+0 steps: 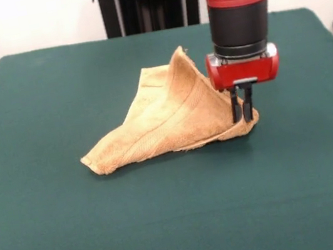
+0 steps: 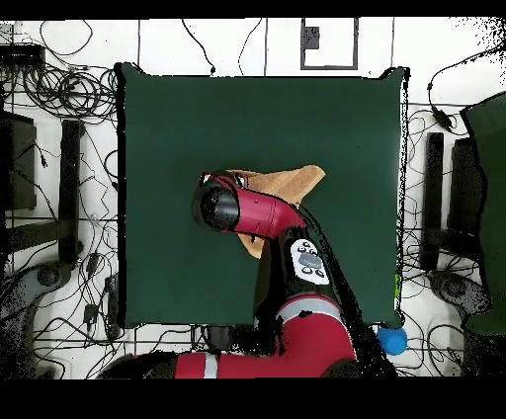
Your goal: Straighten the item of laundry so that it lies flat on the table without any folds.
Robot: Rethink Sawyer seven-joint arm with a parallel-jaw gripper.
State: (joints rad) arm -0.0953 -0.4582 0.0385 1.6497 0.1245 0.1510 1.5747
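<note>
Towel (image 1: 166, 122): orange-tan terry cloth, lying near the middle of the table (image 1: 75, 228), a little toward the robot's side. It is not flat. One layer is folded over another, and a peak stands up at the far edge, just beside the gripper. From that peak the cloth slopes down to a low corner at the picture's left in the front view. A woven band runs along the sloping face.

Gripper (image 1: 244, 114): red body, two dark fingers pointing straight down, tips at the towel's corner on the picture's right in the front view. The fingers stand close together and appear pinched on the towel's edge there. The raised peak next to the gripper fits cloth being held up off the table rather than lying loose.

Arm (image 2: 259, 212): red and black, reaching out from the base over the towel. In the overhead view it covers much of the cloth, leaving tan cloth showing on both sides of it.

Judgement: the corner seems held so the fold can be drawn open; the flattening is not yet done.
</note>
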